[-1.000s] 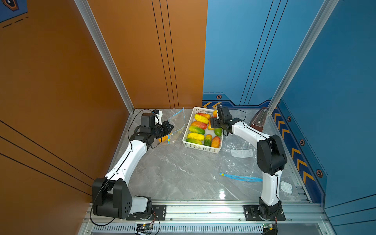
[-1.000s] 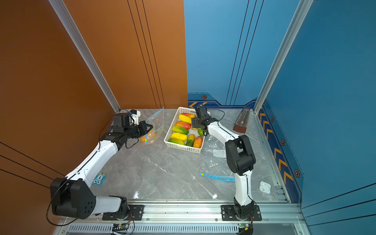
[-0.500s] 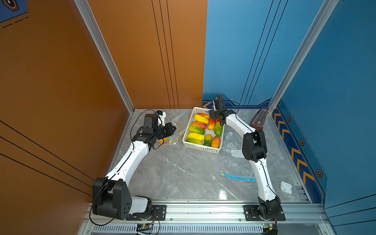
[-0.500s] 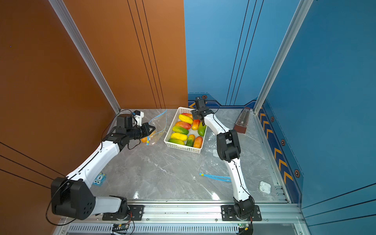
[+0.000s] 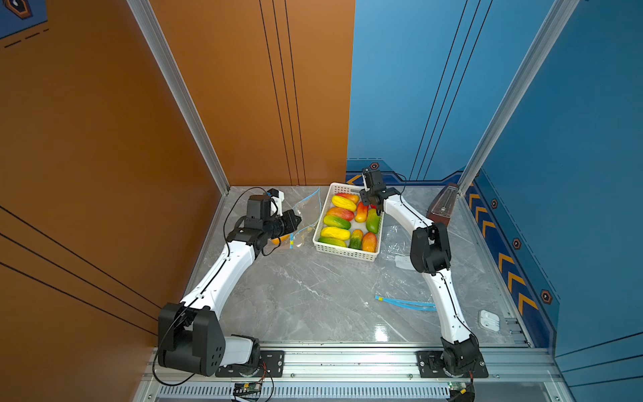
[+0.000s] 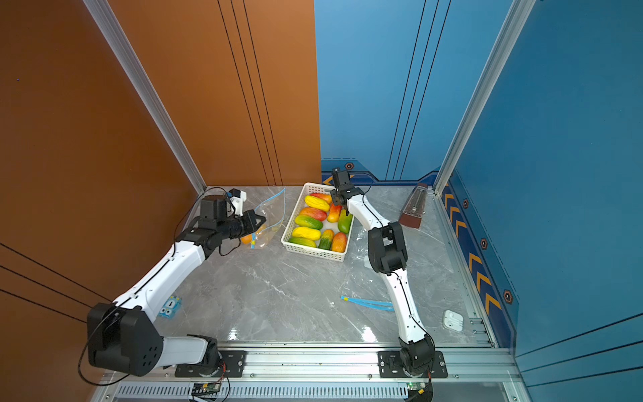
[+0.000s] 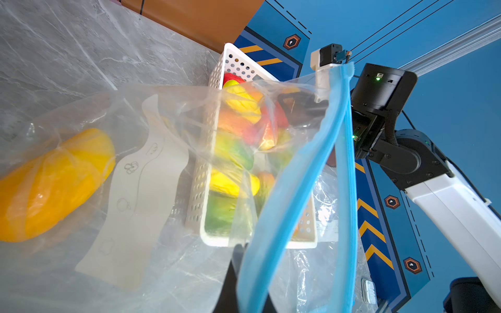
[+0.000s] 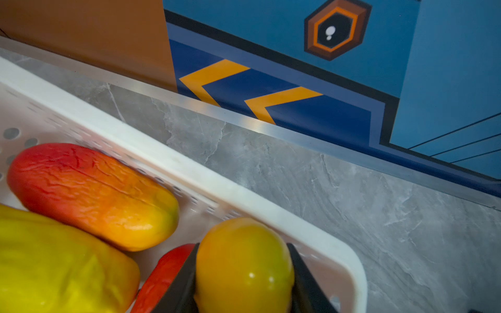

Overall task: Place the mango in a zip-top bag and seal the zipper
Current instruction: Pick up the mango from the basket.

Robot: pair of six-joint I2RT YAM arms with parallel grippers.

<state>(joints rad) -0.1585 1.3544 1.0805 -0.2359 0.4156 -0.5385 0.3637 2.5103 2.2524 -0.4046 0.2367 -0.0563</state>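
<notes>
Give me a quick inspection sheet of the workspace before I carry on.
Surface: grey marble tabletop, glossy.
Job's things: zip-top bag raised, mouth open, orange mango inside; more mangoes in white basket.
Clutter: spare bag, metronome, white case, small blue item.
End effectors: left end effector shut on the bag's zipper edge; right end effector, jaws against both sides of a yellow mango in the basket.
Cables: black cable loops above left wrist.
Surroundings: orange wall, blue wall.

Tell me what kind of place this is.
Probably a robot test cell, not a kitchen: two white-and-black robot arms bolted to an aluminium rail, orange and blue wall panels boxing in the grey marble-look tabletop, and a white perforated basket of multicoloured mangoes.
</notes>
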